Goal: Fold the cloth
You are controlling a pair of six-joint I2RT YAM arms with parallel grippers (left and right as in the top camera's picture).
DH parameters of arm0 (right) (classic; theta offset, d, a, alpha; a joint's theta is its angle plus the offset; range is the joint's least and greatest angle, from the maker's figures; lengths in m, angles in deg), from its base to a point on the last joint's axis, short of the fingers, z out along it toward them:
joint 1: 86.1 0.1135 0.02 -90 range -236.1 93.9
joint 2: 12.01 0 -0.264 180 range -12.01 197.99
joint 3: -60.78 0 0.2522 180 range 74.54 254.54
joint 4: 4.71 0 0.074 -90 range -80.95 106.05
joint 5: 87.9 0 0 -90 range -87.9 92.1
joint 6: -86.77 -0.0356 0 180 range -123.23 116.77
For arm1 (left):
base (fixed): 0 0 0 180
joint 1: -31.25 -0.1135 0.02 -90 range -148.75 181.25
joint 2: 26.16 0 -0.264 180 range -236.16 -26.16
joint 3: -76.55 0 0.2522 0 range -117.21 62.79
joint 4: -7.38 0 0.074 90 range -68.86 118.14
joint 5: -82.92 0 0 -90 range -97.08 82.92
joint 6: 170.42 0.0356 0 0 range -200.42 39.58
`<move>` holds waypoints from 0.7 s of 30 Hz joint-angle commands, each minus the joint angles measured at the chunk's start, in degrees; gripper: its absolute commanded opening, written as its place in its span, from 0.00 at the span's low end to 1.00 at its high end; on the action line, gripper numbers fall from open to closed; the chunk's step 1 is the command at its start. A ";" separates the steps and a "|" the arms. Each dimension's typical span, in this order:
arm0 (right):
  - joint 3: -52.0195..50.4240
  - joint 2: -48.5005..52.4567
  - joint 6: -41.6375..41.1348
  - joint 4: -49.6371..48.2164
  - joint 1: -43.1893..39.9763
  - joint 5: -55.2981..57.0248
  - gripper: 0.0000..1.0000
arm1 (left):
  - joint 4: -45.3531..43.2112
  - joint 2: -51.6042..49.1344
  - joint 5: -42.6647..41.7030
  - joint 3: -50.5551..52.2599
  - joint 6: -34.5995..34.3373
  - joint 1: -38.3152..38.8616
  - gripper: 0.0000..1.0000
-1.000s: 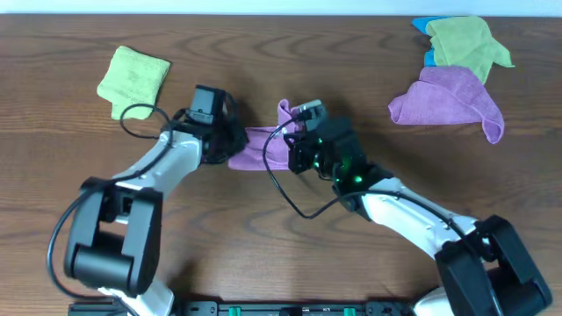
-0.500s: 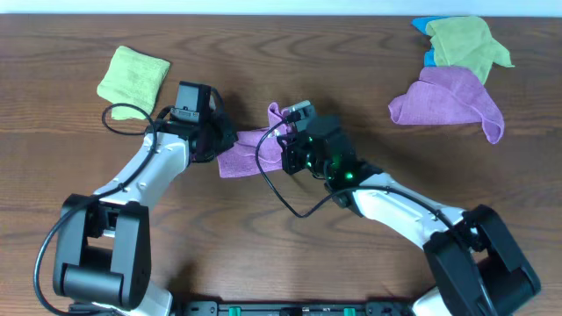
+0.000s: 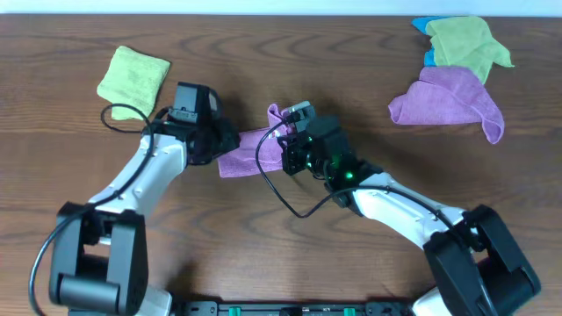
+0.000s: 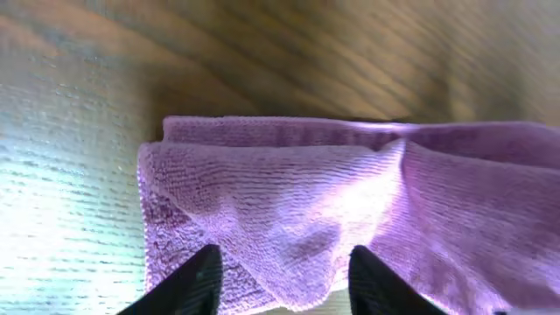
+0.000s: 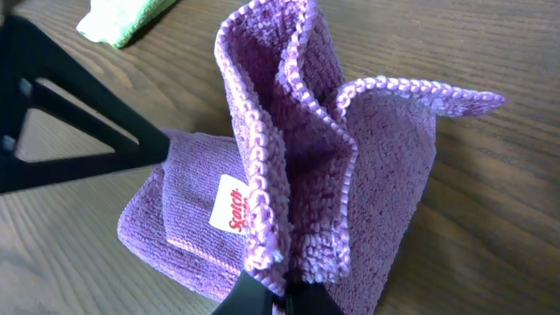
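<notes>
The purple cloth (image 3: pixel 241 160) lies bunched on the wooden table between my two grippers. My left gripper (image 3: pixel 221 145) is at its left end; in the left wrist view its open fingers (image 4: pixel 293 276) straddle the cloth's near edge (image 4: pixel 289 201) without closing on it. My right gripper (image 3: pixel 283 151) is at the cloth's right end. In the right wrist view its fingers (image 5: pixel 282 297) are shut on a doubled fold of the cloth (image 5: pixel 297 175), holding it upright above the flat part, which has a white label (image 5: pixel 232 210).
A folded light green cloth (image 3: pixel 133 77) lies at the back left, also seen in the right wrist view (image 5: pixel 122 19). At the back right a paler purple cloth (image 3: pixel 448 101), a green cloth (image 3: pixel 465 44) and a blue item (image 3: pixel 423 26) lie together.
Both grippers and the cloth shifted left over the first half second. Since then my left gripper has opened and begun to rise.
</notes>
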 commanded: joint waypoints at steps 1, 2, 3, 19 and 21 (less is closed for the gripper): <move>1.27 0.37 1.60 0.26 0.48 0.31 0.01 | 1.05 2.73 0.28 -1.38 1.62 -1.01 0.53; 1.51 0.37 2.23 0.50 0.48 0.09 0.01 | 1.75 3.28 0.74 -1.38 1.79 -1.38 0.55; 1.90 0.37 3.08 0.76 0.48 -0.20 0.01 | 2.82 4.02 1.40 -1.38 2.03 -1.90 0.56; 7.26 3.39 8.28 4.59 5.33 -0.11 0.01 | 8.59 9.18 3.21 -1.38 4.44 -8.00 0.55; 8.61 4.66 8.63 4.83 5.88 -0.11 0.01 | 8.81 9.27 3.37 -1.38 4.59 -8.04 0.55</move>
